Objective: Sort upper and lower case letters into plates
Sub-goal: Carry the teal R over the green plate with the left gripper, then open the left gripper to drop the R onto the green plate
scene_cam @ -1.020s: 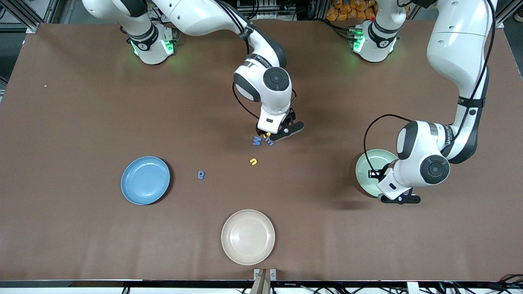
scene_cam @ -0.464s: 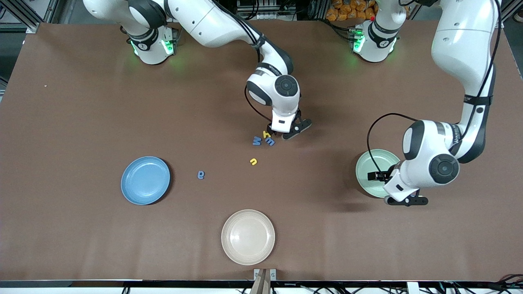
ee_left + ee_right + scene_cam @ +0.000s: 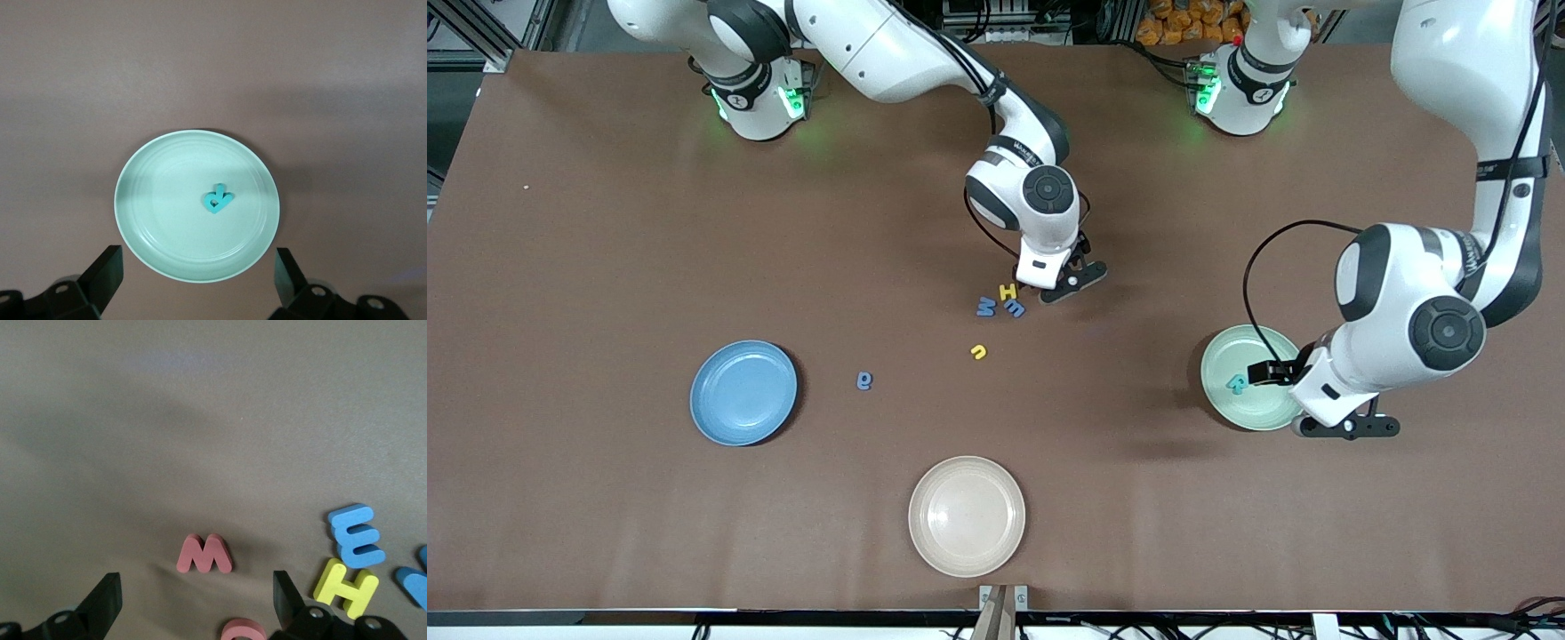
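Where letters (image 3: 1000,302) cluster, beige plate (image 3: 967,516) sits apart.

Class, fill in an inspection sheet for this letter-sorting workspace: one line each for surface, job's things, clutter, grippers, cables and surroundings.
Surface: brown table, flat and bare between items.
Job's things: pale green plate holds one teal letter; blue plate holds nothing. Loose on the table: yellow H, two blue letters beside it, yellow letter, blue letter, red M, part of another red letter.
Clutter: cream-beige plate, unused, nearest the front camera.
Grippers: left gripper open over the pale green plate; right gripper open over the red M.
Cables: black cable looping at the left wrist.
Surroundings: metal frames past the table's edges.
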You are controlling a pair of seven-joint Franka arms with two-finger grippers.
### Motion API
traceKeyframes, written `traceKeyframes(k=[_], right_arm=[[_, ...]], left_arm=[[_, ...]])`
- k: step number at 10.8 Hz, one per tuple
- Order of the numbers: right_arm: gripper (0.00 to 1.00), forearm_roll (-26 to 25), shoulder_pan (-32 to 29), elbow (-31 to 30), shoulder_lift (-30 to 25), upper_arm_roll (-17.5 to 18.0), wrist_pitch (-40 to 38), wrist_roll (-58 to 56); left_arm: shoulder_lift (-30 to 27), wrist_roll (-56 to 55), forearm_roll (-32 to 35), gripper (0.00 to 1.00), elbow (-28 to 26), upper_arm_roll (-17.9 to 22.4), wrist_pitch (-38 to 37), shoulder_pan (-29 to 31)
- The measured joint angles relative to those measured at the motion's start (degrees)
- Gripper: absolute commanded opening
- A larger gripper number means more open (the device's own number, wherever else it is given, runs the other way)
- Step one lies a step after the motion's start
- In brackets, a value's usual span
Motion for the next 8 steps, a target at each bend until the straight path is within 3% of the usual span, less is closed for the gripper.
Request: traceKeyframes(k=[4, 8], right_arm=[[1.0, 0.0, 2.91, 3.8, 3.46, -3.81, 0.02, 0.0], [1.0, -0.01, 3.31, 4.78, 4.17, -4.45, -1.43, 0.0]], left_arm=[[-2.17, 0.01, 0.0, 1.0, 0.04, -0.03, -1.04, 0.0], [-5.14, 0.03, 0.0, 1.0, 0.09, -0.15, -3.89, -0.01]])
